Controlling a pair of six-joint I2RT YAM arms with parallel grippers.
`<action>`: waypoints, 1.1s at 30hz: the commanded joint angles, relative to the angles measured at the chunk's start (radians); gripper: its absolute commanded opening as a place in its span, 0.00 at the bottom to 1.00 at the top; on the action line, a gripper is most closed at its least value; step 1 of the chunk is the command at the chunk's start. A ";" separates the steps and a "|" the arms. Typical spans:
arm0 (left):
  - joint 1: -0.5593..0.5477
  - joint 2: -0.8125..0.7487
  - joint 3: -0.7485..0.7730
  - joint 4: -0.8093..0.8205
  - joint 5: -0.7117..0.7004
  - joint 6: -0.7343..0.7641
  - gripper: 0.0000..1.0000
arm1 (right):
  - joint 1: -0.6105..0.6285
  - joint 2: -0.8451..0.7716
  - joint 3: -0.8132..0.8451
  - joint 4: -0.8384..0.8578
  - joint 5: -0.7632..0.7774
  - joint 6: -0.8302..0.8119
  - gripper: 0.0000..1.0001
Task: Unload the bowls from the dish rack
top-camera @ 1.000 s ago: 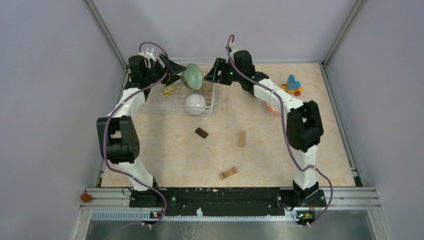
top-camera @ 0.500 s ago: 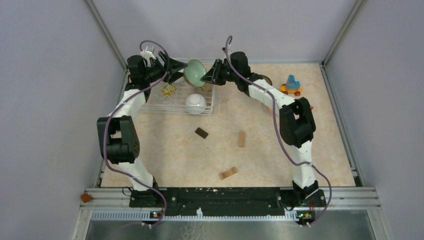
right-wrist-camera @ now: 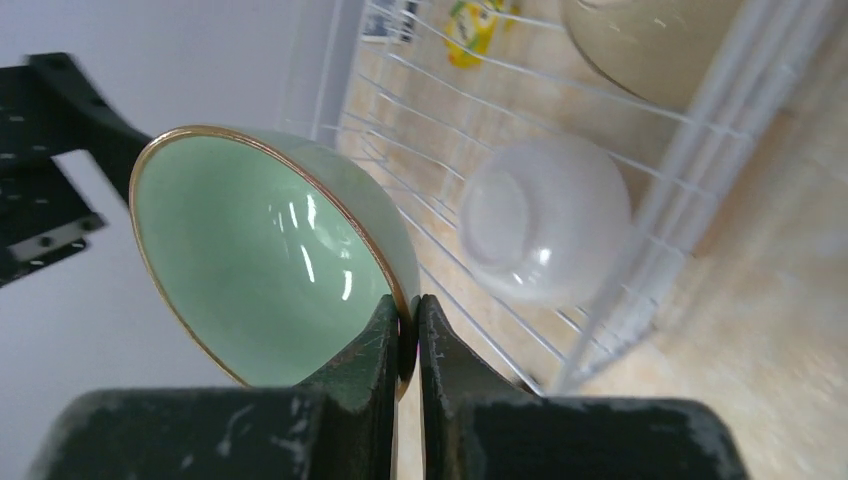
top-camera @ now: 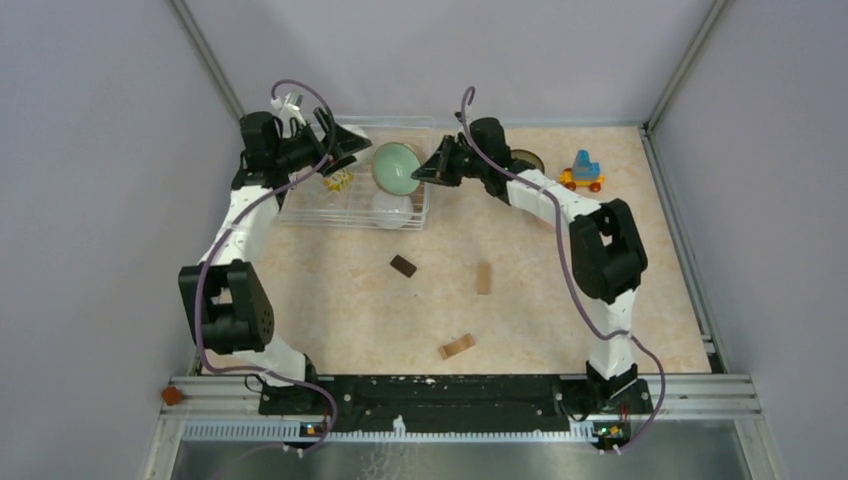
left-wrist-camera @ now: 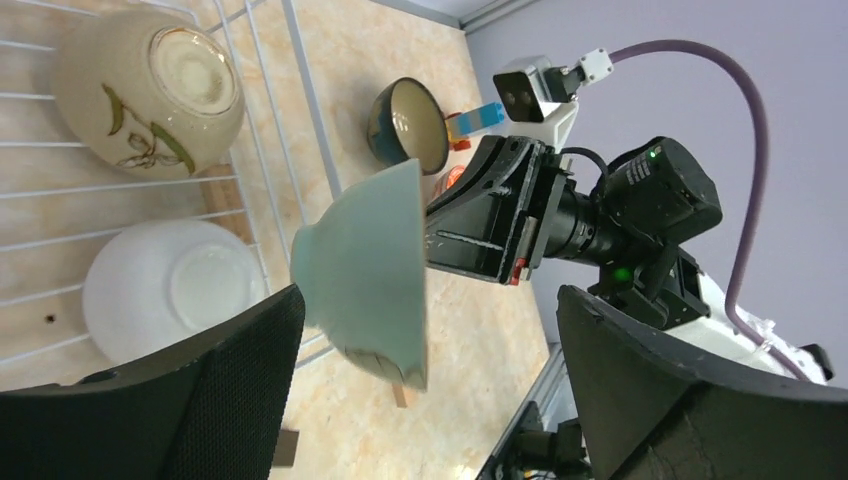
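Green bowl [top-camera: 395, 168] just swapped over dish rack [top-camera: 330, 222], 11 o'clock: left jaws now wide, right jaws pinching rim. Ready for surface.

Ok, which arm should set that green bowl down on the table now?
The right. Its hand is shut on the rim of the green bowl, while the left hand is open and holds nothing. Bare table lies on the right arm's side of the dish rack.
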 commanded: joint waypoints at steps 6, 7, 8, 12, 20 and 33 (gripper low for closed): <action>0.050 -0.161 0.025 -0.303 -0.137 0.322 0.99 | -0.115 -0.383 -0.279 -0.090 0.105 -0.180 0.00; 0.051 -0.175 0.016 -0.313 -0.158 0.334 0.99 | -0.124 -0.417 -0.293 -0.122 0.130 -0.203 0.00; 0.052 -0.190 0.006 -0.315 -0.176 0.341 0.99 | -0.131 -0.447 -0.323 -0.150 0.158 -0.228 0.00; 0.051 -0.247 -0.043 -0.299 -0.235 0.345 0.99 | -0.145 -0.577 -0.391 -0.281 0.316 -0.316 0.00; 0.051 -0.295 -0.107 -0.294 -0.275 0.350 0.99 | -0.159 -0.802 -0.583 -0.452 0.715 -0.285 0.00; 0.049 -0.339 -0.197 -0.235 -0.232 0.297 0.99 | -0.439 -1.116 -0.886 -0.561 0.816 -0.088 0.00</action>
